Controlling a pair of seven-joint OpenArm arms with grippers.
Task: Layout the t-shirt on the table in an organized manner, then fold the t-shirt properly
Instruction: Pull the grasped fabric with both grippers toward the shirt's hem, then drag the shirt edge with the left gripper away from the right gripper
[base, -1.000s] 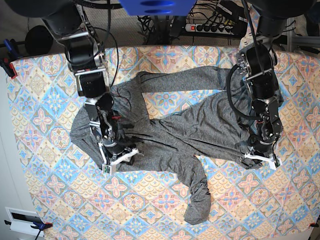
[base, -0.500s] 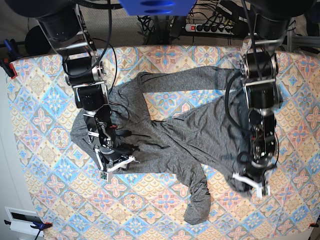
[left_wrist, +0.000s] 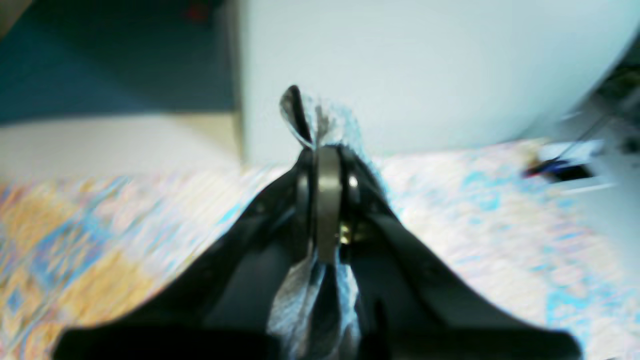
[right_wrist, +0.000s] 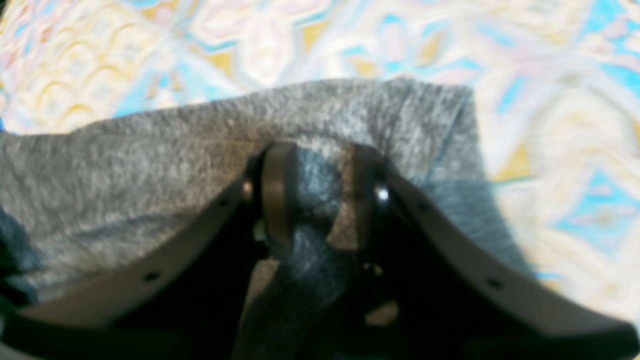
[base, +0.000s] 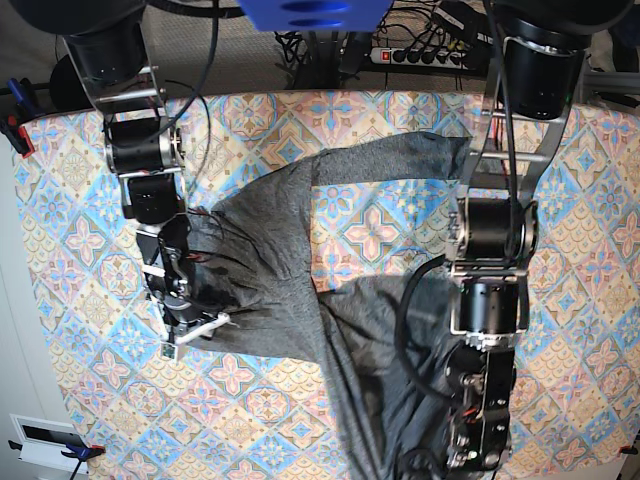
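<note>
your left gripper (left_wrist: 320, 150) is pinched tight on the t-shirt (base: 300, 250) high above the table, your right gripper (right_wrist: 312, 200) nips a fold at left, so the cloth's long axis runs stretched between them.
</note>
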